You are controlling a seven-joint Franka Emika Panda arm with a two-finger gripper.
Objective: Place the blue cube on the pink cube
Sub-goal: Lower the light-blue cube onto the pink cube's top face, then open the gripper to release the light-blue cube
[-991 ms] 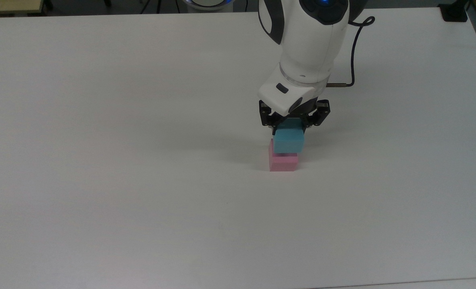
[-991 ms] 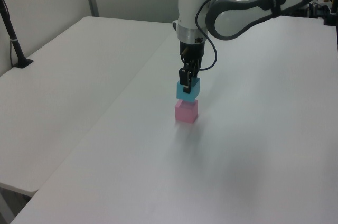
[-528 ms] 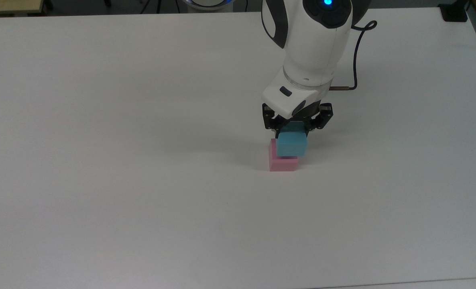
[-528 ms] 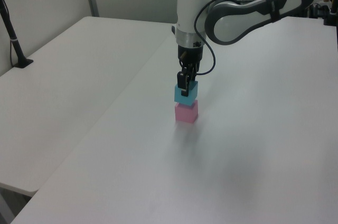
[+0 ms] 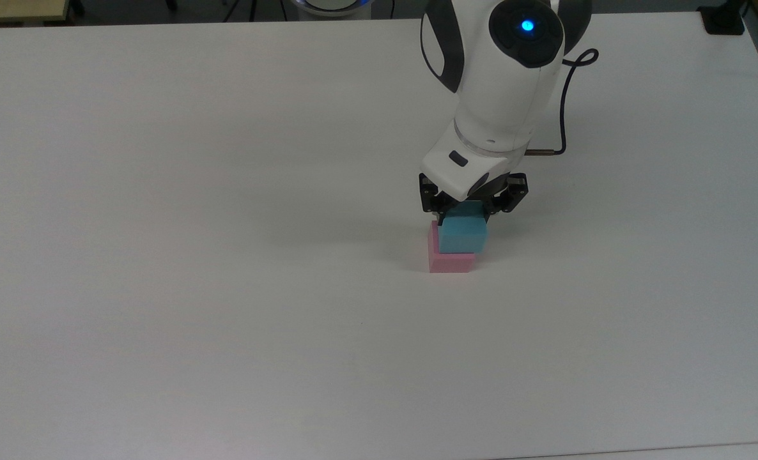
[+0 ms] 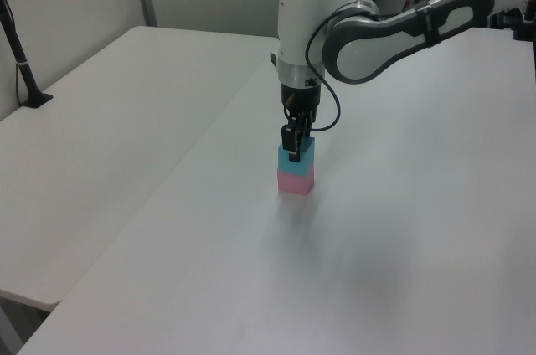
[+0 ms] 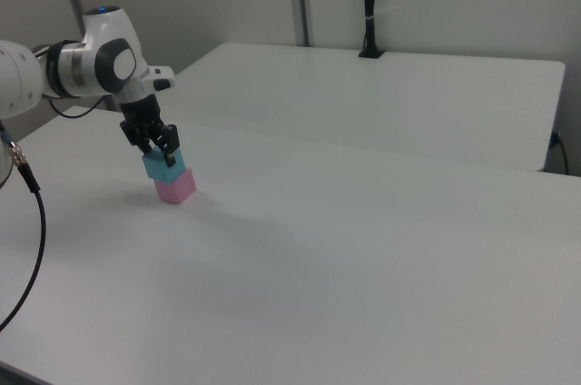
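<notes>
White bench point(image 5: 162, 255), mid-span toward its far edge: the pincer point(image 5: 467, 211) has come down, clamped on the blue cube point(image 5: 463, 235), which now sits on the pink cube point(image 5: 449, 260). Stack made; only release remains.

Even, diffuse overhead light fell on the matte white table point(image 5: 225, 191), which showed no glare. A soft, faint shadow lay to the top view's left of the stacked cubes. A small blue indicator light point(image 5: 528, 26) glowed on the arm. All three views were sharp throughout.
</notes>
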